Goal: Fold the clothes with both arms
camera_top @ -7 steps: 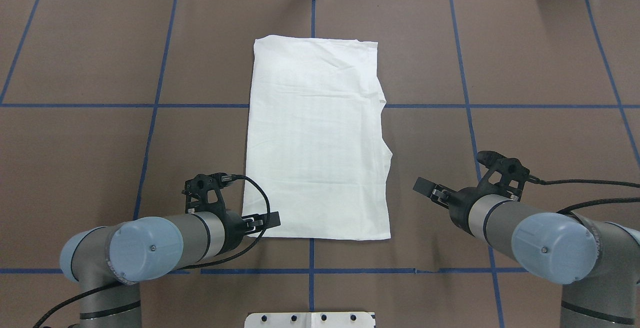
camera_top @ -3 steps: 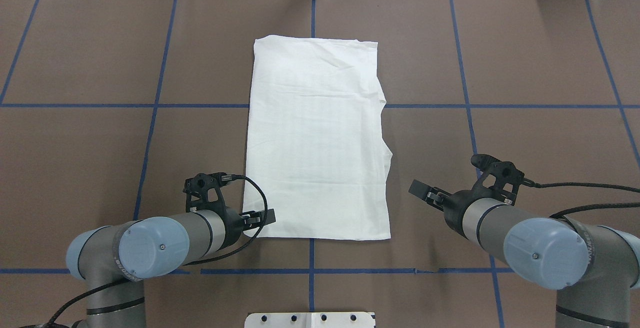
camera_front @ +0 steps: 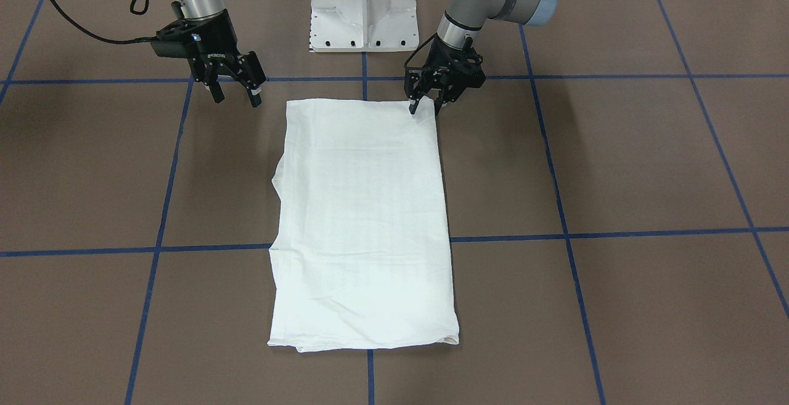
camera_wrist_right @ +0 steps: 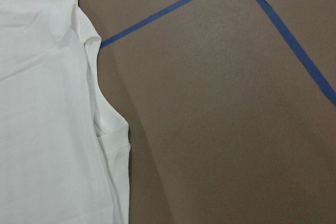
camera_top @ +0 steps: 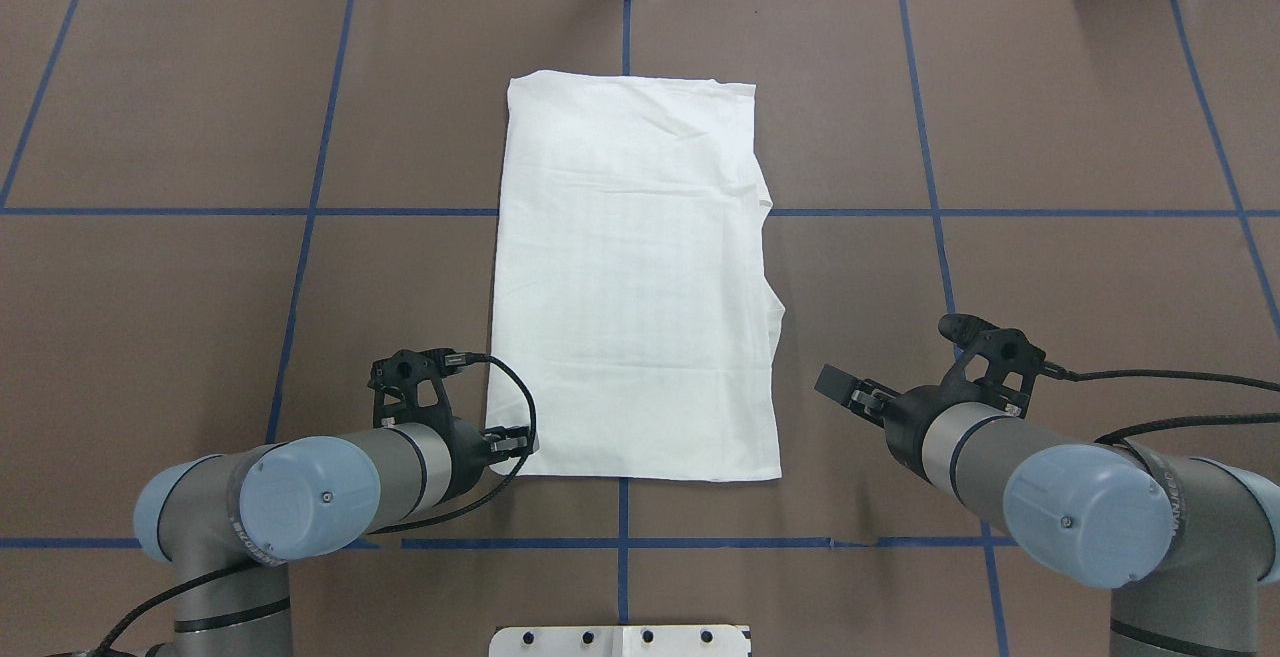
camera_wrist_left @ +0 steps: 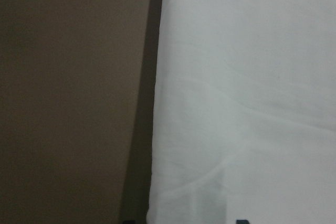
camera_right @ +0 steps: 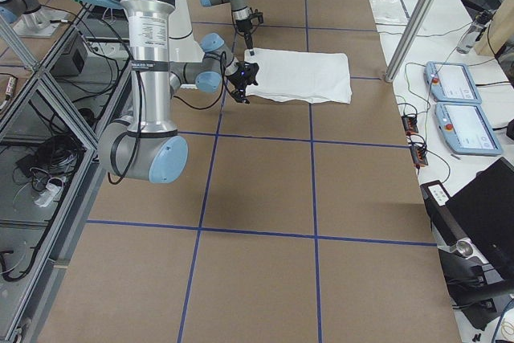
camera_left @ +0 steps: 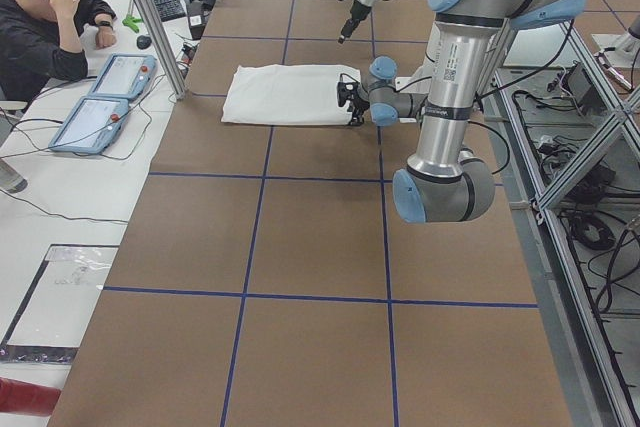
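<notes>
A folded shirt lies mid-table. The left gripper, jaws still mostly open, touches its corner on the robot's side; the right gripper hangs wide, apart.

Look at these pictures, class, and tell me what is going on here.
Two robot arms are folding a white shirt on a brown table. The shirt already lies flat, folded into a long rectangle. The left gripper is open and low at the shirt's near corner on its own side, with its fingers either side of the cloth's edge. The right gripper is open too, off the cloth beside the other near corner. Neither holds the shirt yet.
</notes>
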You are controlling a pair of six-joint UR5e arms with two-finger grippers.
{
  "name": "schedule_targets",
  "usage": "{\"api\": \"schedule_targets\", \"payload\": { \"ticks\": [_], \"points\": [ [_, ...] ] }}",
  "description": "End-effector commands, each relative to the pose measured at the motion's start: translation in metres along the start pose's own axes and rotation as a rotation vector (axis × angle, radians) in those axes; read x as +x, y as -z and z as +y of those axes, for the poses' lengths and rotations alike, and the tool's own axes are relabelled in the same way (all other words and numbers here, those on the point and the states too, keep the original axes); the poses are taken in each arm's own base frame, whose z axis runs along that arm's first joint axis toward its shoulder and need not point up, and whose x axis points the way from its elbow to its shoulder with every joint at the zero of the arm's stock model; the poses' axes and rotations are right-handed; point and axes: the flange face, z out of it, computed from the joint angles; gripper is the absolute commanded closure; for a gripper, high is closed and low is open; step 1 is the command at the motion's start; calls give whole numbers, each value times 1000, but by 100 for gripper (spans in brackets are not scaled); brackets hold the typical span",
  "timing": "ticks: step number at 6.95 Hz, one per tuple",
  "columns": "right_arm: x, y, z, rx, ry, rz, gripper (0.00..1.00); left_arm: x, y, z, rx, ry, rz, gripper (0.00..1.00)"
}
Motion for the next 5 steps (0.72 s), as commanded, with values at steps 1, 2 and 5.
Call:
{"api": "schedule_targets", "payload": {
  "ticks": [1,2,5],
  "points": [
    [1,0,4,0,4,0,0,0,0,2,-2,-2,0,43],
    [1,0,6,-3,7,0,0,0,0,2,-2,-2,-2,63],
    [-8,2,29,1,-76,-27,1,1,1,3,-3,-2,1,100]
  ]
}}
